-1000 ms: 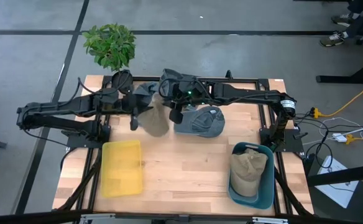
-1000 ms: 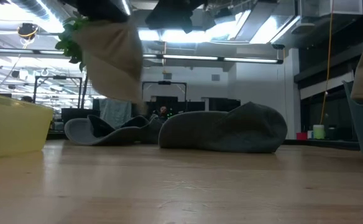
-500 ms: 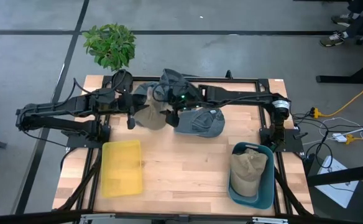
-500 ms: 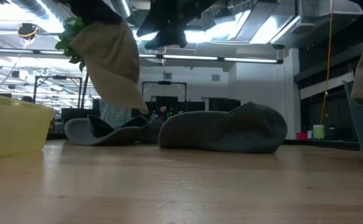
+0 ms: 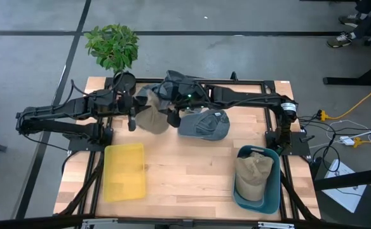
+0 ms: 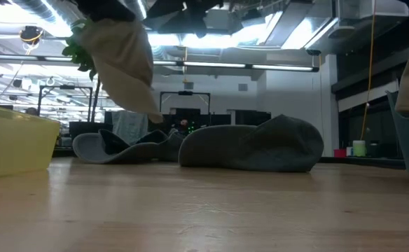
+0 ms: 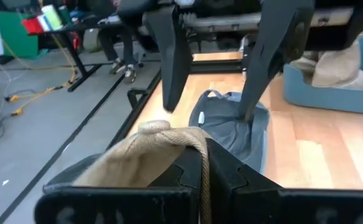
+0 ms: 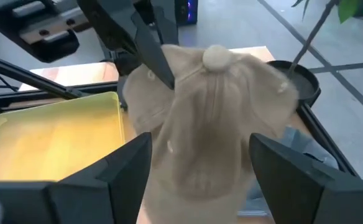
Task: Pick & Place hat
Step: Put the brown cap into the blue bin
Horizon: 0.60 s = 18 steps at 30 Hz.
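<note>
The wooden desk (image 5: 185,172) carries a yellow tray (image 5: 124,170) toward its front on the left arm's side and a blue bin (image 5: 271,184) opposite, which already holds one tan hat. Behind the tray, a grey hat (image 5: 204,125) lies flat near the desk's middle back. The beige hat (image 5: 151,118) hangs clear of the desk, just behind the tray, pinched by the left gripper (image 5: 133,119), whose jaws are closed narrow on its fabric. The right gripper (image 5: 173,114) hovers beside it, jaws spread wide. A mid-air regrasp between the grippers seems underway; next, the beige hat probably needs moving over a container and releasing.
</note>
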{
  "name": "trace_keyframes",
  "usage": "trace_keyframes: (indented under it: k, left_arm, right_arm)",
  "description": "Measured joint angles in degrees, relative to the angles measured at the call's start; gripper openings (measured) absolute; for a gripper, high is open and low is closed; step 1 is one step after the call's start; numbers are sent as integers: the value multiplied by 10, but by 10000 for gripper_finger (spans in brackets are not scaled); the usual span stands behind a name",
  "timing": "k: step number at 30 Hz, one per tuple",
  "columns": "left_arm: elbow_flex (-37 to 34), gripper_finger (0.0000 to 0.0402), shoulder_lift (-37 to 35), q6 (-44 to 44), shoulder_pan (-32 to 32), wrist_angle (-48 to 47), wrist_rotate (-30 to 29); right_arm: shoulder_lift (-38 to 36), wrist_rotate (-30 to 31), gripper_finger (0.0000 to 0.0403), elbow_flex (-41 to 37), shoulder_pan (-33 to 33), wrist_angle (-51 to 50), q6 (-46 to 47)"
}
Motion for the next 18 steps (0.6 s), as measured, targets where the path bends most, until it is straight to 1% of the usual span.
trace_keyframes:
  k: [6,11,14,15,18]
  left_arm:
    - [0,4,0,21,0,20,24]
    - [0,4,1,37,0,39,59]
    - [0,3,1,43,0,42,64]
    - [0,3,1,47,0,42,64]
    - [0,5,1,52,0,44,65]
  right_arm:
    - [6,0,265,0,0,29,1]
    - [28,-2,265,0,0,57,4]
    - [38,-3,265,0,0,65,4]
    - [41,-5,265,0,0,70,4]
    - [42,-41,265,0,0,73,3]
